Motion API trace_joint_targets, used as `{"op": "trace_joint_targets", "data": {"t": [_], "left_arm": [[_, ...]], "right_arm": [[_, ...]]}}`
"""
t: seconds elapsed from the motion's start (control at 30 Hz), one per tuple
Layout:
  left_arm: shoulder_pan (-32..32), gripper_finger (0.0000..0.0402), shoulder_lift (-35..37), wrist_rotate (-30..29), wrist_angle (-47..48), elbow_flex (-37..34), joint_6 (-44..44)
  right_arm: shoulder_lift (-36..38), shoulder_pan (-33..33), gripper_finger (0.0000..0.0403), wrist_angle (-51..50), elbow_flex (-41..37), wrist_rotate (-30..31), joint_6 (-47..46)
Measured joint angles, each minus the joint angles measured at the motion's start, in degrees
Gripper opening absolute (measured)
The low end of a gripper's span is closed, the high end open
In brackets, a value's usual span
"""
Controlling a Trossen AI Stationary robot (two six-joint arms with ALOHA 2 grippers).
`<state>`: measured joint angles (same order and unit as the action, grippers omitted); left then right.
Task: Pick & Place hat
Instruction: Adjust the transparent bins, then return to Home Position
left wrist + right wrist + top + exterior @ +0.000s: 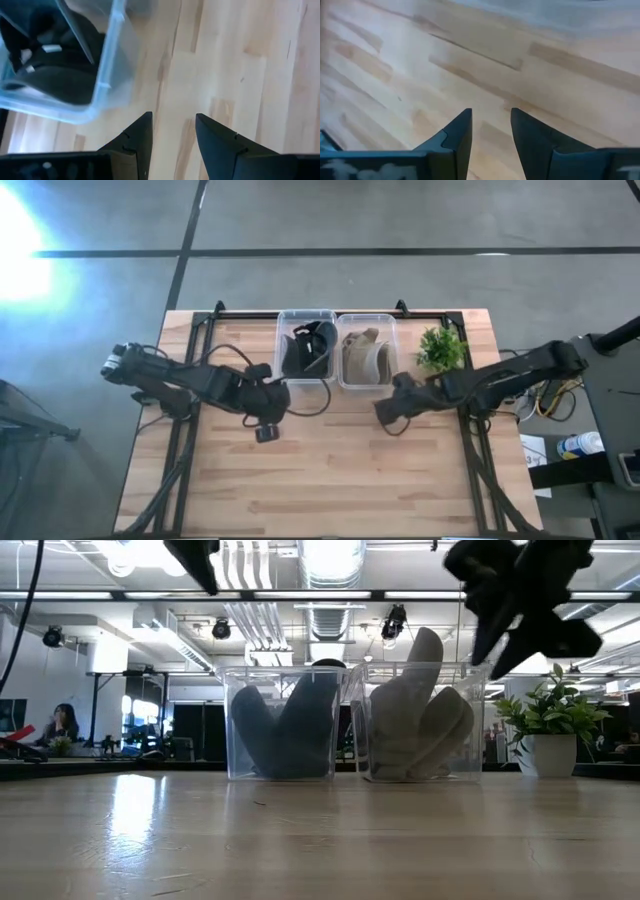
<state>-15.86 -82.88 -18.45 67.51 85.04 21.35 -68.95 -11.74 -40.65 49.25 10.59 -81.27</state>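
A dark hat (306,350) lies inside the left clear bin (284,318) at the table's far side; it also shows in the low view (285,730) and the left wrist view (47,65). A tan hat (364,358) lies in the right clear bin (390,320), and shows in the low view (415,725). My left gripper (285,395) hovers above the table just near of the left bin, open and empty (172,125). My right gripper (383,412) hovers near of the right bin, open and empty (491,120).
A small potted plant (440,348) stands at the far right, next to the right bin. Bare wood tabletop (330,480) spreads across the near half. In the low view a person (62,722) sits far off in the room.
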Motion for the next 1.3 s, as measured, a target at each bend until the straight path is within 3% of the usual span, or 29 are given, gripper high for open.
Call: {"op": "trace_joint_targets", "data": {"t": [0.2,0.4,0.8,0.97,1.13,1.3], "left_arm": [[-1.5,0.0142,0.8,0.1,-1.5,-5.2,2.2],[-2.5,0.0142,2.9,0.1,-5.4,-10.2,5.3],[-2.9,0.0142,10.9,0.6,-14.8,-21.9,11.0],[-2.9,0.0142,16.8,4.3,-18.4,-22.7,8.2],[-2.3,0.0142,24.2,5.7,-29.3,-22.8,2.9],[-1.1,0.0142,30.7,-3.4,-28.6,-22.7,-1.9]], "right_arm": [[-7.4,0.2,0.0132,6.7,0.2,5.8,-0.2],[-9.2,1.9,0.0132,7.0,2.3,12.0,0.3],[-8.8,7.1,0.0132,12.1,3.1,13.0,6.5],[-5.3,5.5,0.0132,12.8,4.9,11.1,17.4],[0.9,2.9,0.0132,12.7,7.6,11.0,34.4],[7.6,2.7,0.0132,9.3,10.3,12.2,43.1]]}}
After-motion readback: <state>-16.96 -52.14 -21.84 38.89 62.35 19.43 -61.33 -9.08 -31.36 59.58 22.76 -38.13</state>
